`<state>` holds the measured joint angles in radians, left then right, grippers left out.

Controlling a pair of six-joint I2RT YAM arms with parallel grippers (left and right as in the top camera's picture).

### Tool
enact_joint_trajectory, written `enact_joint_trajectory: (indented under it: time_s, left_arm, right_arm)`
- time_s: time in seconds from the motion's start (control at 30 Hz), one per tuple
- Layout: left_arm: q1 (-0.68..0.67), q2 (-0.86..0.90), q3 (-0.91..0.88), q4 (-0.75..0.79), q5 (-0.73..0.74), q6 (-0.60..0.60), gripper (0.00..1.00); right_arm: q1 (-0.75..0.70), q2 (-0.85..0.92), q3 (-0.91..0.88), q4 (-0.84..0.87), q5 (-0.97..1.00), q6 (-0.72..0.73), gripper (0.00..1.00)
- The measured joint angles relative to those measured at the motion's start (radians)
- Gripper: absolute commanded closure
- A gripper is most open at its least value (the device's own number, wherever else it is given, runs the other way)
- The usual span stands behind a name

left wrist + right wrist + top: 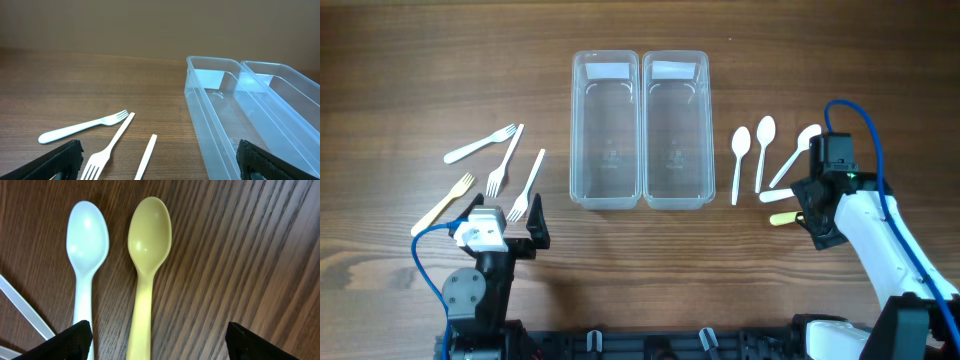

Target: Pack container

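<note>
Two clear, empty containers stand side by side mid-table, the left one (606, 130) and the right one (675, 130). Several forks lie to their left: white ones (480, 146) (504, 160) (527, 185) and a cream one (443, 203). Several white spoons (764, 150) lie to the right. My right gripper (810, 212) is open and low over a yellow spoon (147, 245), whose handle runs between the fingers (160, 345). A white spoon (86, 240) lies beside it. My left gripper (507, 222) is open and empty in front of the forks (107, 147).
In the left wrist view the left container's wall (210, 100) stands just right of the fork handle (146, 156), with the second container (280, 85) beyond it. The blue cable (868, 130) loops over the right arm.
</note>
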<state>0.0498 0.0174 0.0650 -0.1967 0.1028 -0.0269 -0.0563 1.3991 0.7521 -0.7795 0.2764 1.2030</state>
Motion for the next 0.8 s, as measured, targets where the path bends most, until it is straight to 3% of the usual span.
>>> enact_joint_trajectory:
  time_s: [0.8]
  left_arm:
    - [0.0,0.0,0.0,0.0,0.0,0.0,0.0]
  right_arm:
    - [0.0,0.0,-0.02,0.056,-0.011,-0.048,0.06]
